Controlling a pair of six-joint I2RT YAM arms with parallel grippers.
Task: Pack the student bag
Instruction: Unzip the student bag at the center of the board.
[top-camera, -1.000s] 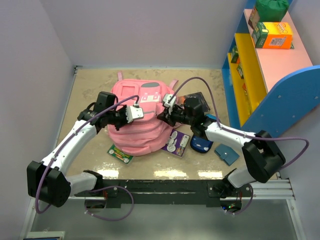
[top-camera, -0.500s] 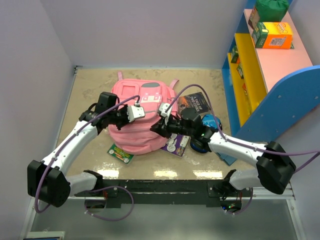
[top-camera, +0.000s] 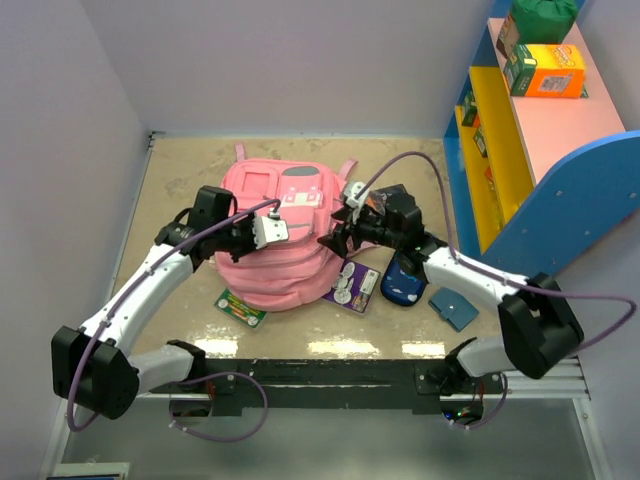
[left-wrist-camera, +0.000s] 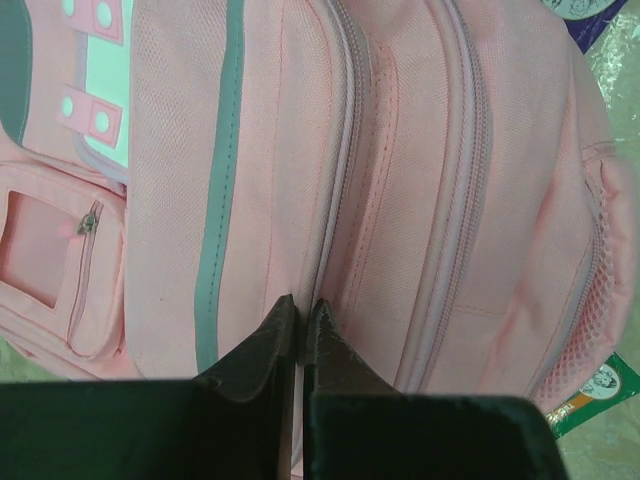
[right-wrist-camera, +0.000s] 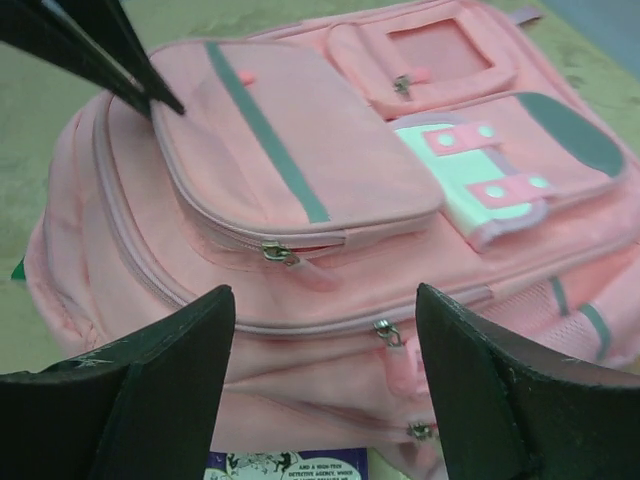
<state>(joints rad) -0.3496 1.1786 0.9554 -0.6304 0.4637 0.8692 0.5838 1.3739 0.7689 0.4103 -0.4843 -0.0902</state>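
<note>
The student bag (top-camera: 280, 245) is a large pink backpack with grey trim, lying flat in the middle of the table. My left gripper (top-camera: 268, 232) is over its top, and in the left wrist view its jaws (left-wrist-camera: 298, 303) are pinched together on the bag's fabric (left-wrist-camera: 400, 180) beside a zip seam. My right gripper (top-camera: 335, 238) hovers at the bag's right side. It stands open (right-wrist-camera: 322, 295), facing the zip pulls (right-wrist-camera: 388, 333), with nothing between its fingers. The left fingers (right-wrist-camera: 120, 62) show at the pocket corner in the right wrist view.
A purple sticker card (top-camera: 350, 285), a dark-blue pencil case (top-camera: 402, 283) and a small blue pouch (top-camera: 452, 307) lie right of the bag. A green card (top-camera: 240, 305) pokes out at its front left. A blue-and-yellow shelf (top-camera: 520, 170) holding an orange box (top-camera: 545, 70) stands at the right.
My right gripper, shut at the bag's right side a second ago, has opened wide and drawn back a little to the right. The left gripper has stayed pinched in place.
</note>
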